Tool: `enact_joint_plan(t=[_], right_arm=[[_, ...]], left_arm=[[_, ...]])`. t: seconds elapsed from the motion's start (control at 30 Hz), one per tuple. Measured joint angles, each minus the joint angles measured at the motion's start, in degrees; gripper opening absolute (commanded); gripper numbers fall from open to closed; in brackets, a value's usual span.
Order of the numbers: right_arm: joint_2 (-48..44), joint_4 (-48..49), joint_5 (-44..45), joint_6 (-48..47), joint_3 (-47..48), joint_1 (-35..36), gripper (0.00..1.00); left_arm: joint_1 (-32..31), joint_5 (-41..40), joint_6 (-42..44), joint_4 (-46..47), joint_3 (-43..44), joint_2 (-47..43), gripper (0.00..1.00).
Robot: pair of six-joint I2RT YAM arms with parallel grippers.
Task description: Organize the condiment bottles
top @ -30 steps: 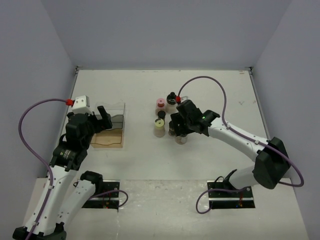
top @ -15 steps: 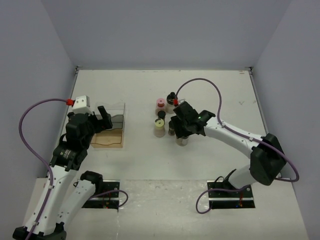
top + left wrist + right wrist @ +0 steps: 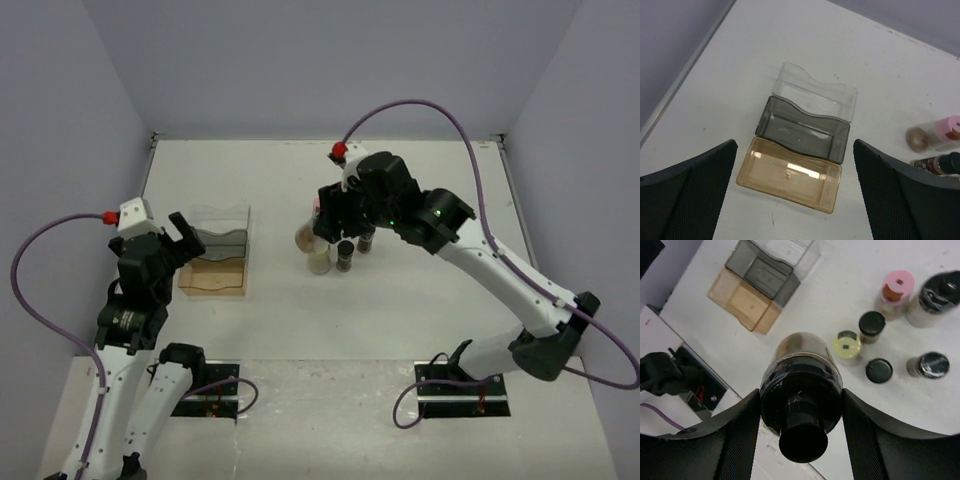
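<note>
My right gripper (image 3: 799, 407) is shut on a clear bottle (image 3: 801, 365) with a black knobbed cap, held off the table with its cap toward the wrist. From above, the held bottle (image 3: 305, 237) hangs at the left of the bottle group, in the right gripper (image 3: 320, 225). Several bottles stand below it: a pink-lidded one (image 3: 897, 286), a cream-yellow one (image 3: 847, 346), and black-capped ones (image 3: 872, 324) (image 3: 879, 370) (image 3: 930, 365) (image 3: 939, 291). My left gripper (image 3: 794, 165) is open and holds nothing, above the three-part rack (image 3: 789, 179).
The rack (image 3: 214, 256) lies at the table's left, with clear (image 3: 815, 97), grey (image 3: 802, 131) and amber compartments, all without bottles. The table's left edge (image 3: 685, 75) runs close beside it. The arm base plates (image 3: 205, 395) (image 3: 462, 392) sit at the near edge.
The right gripper has closed on a black-capped bottle and lifted it up and to the left of the group. The left gripper has drawn back to the left.
</note>
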Motion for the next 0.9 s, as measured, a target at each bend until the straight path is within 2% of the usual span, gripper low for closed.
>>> enact_joint_plan(t=[0.23,0.53,0.9], right_arm=[[21.94,4.68,-7.28,-0.55,18.36,0.46,0.0],[46.47,11.96,-8.28,-1.29,37.7,1.03,0.0],[55.98,15.26,-8.24,-4.5,47.82,1.36,0.0]], left_arm=[[2.86,-12.55,-5.95,-4.76,0.63,-7.3,1.0],[3.19,-15.72,-7.63,-5.2,1.14,-9.73,1.0],[3.19,-14.95,-7.56,-5.18,1.14,-8.81,1.0]])
